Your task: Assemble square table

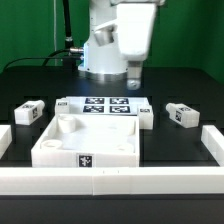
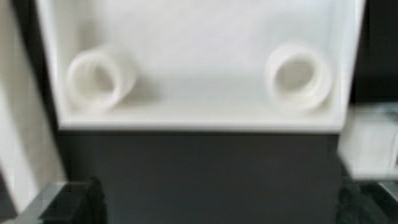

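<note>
The square table top (image 1: 85, 142) is a white tray with a raised rim and round corner sockets, lying in the middle of the black table. In the wrist view it (image 2: 196, 60) shows blurred, with two sockets (image 2: 98, 78) (image 2: 297, 78). Four white tagged legs lie loose: one at the exterior view's left (image 1: 30, 113), one at the right (image 1: 181, 114), one against the top's right side (image 1: 147, 117), and one against its left back side. My gripper (image 1: 135, 72) hangs above the top's right edge, touching nothing. In the wrist view the gripper (image 2: 217, 205) is open and empty, with dark fingertips (image 2: 71, 200) at the frame's corners.
The marker board (image 1: 100, 105) lies flat behind the top. Long white border rails run along the front (image 1: 110, 180), the exterior view's left (image 1: 4, 140) and right (image 1: 213, 145). The arm's white base (image 1: 100, 55) stands at the back.
</note>
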Controlling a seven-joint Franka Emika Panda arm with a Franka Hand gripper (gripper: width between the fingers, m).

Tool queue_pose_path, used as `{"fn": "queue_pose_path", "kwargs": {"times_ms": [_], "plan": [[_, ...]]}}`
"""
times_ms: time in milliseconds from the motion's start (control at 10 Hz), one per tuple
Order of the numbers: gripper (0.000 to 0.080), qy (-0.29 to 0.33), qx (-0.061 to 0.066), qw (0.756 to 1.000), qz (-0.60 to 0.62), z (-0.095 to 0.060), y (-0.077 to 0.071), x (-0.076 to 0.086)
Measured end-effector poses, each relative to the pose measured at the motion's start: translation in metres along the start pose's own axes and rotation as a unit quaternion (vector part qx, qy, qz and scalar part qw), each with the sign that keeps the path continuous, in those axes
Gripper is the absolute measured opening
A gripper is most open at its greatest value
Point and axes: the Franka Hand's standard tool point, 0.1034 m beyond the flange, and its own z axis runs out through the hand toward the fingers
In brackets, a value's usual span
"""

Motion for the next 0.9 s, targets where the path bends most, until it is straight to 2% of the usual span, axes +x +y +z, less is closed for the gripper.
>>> {"fn": "queue_pose_path", "kwargs": {"times_ms": [200, 600, 700, 800, 900], "plan": [[0.0649, -0.003, 0.016, 1.000, 0.006, 0.015, -0.007, -0.015], [0.0649, -0.003, 0.016, 1.000, 0.005, 0.015, -0.007, -0.014], [0.0649, -0.005, 0.025, 1.000, 0.008, 0.024, -0.014, -0.019], [0.0649, -0.004, 0.027, 1.000, 0.010, 0.035, -0.021, -0.022], [0.0649, -0.005, 0.038, 0.999, 0.011, 0.045, -0.030, -0.026]]}}
